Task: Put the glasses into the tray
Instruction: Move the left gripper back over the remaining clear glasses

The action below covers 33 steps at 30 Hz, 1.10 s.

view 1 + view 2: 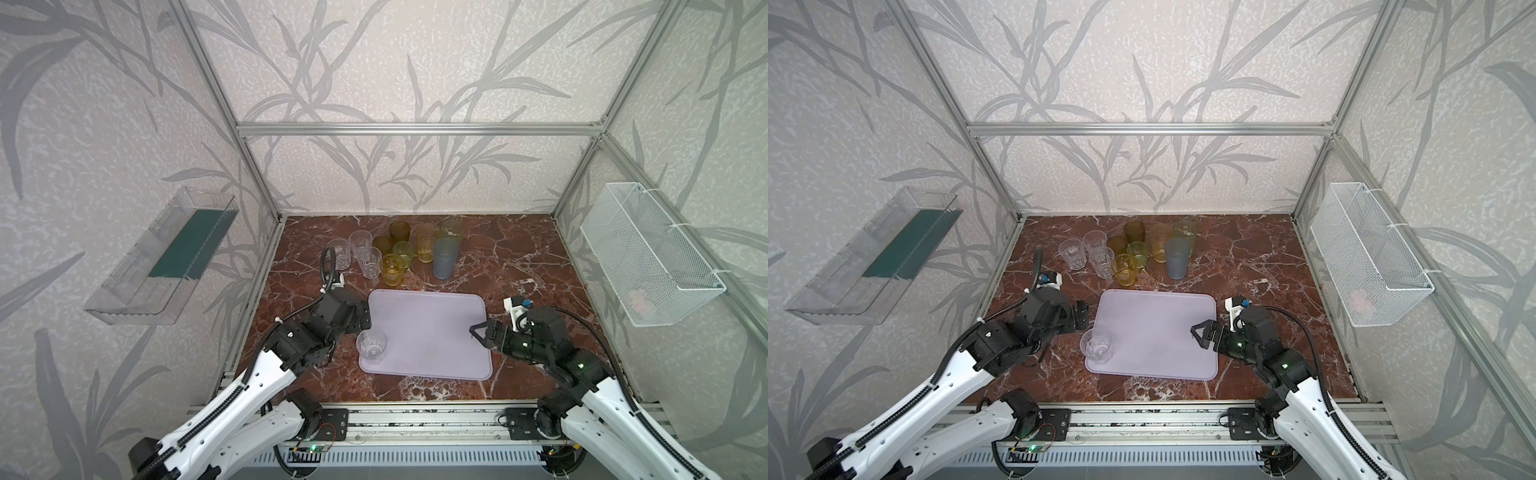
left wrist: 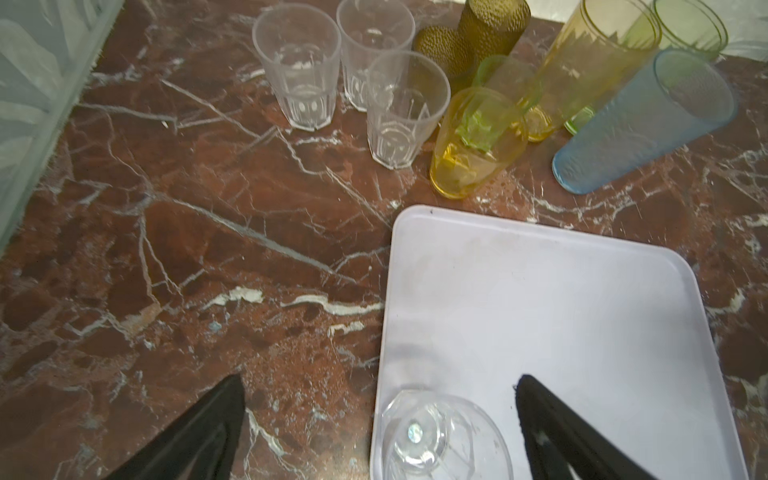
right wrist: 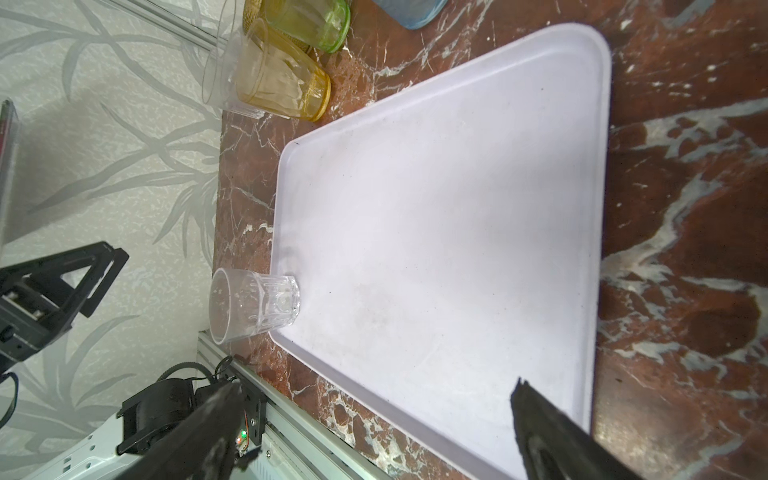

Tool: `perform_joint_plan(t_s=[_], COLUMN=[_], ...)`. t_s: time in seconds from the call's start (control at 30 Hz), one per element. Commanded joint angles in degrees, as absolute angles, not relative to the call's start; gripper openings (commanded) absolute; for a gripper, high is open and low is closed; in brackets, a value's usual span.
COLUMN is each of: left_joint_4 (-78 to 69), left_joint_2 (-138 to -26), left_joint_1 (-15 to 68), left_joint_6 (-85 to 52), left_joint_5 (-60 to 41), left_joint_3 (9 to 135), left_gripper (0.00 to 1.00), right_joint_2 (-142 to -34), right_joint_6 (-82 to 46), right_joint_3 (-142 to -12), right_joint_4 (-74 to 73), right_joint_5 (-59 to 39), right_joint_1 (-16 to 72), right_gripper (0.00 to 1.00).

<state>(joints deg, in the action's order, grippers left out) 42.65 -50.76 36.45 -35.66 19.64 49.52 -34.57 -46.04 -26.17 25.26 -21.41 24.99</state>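
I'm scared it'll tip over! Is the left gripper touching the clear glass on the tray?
Apart. The right wrist view shows wallpaper between the open left gripper and the rim of the clear faceted glass.

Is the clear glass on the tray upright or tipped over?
Upright: the glass stands on its base inside the tray, near its left rim, mouth up.

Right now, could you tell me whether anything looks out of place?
Only slightly: the clear glass stands right at the left edge of the tray, near its front corner. Nothing looks tipped or spilled.
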Motion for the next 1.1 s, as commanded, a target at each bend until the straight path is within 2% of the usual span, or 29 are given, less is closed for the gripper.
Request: perform_joint_plan(t_s=[0.0, 0.13, 0.33, 0.57, 0.8, 0.93, 1.07], left_joint_4=[42.25, 38.13, 35.95, 33.85, 30.69, 31.82, 31.4], left_joint_2=[-54.73, -58.22, -65.14, -72.82, -78.6, -82.66, -85.86], left_joint_1=[33.01, 26.62, 20.69, 13.04, 6.64, 4.91, 2.23], left_joint_6=[-32.56, -31.36, -27.94, -25.91, -24.52, -22.91, -23.26], left_joint_5=[20.94, 15.76, 13.96, 10.18, 7.77, 12.36, 9.95], left_joint_3=[52.73, 54.27, 58.58, 63.13, 64.38, 67.01, 68.72], left_gripper=[0.99, 0.99, 0.99, 0.99, 0.98, 0.96, 0.96], right_joint_2=[-33.85, -34.76, -36.21, -37.98, -39.29, -39.87, -41.93], right_joint_6=[-45.55, -44.85, -43.12, -41.33, -41.23, -40.34, -38.8], right_joint_3=[-29.03, -31.11, -35.03, -37.83, -36.86, -37.08, -38.89], right_joint_4=[26.17, 27.42, 30.35, 33.42, 31.38, 31.62, 31.74], right_joint_5=[-22.93, -23.42, -23.37, -18.22, -20.48, -19.41, -17.94], right_joint_1=[24.7, 24.78, 24.71, 24.79, 24.68, 24.56, 24.1], right_gripper=[0.99, 0.99, 0.99, 0.99, 0.99, 0.99, 0.99])
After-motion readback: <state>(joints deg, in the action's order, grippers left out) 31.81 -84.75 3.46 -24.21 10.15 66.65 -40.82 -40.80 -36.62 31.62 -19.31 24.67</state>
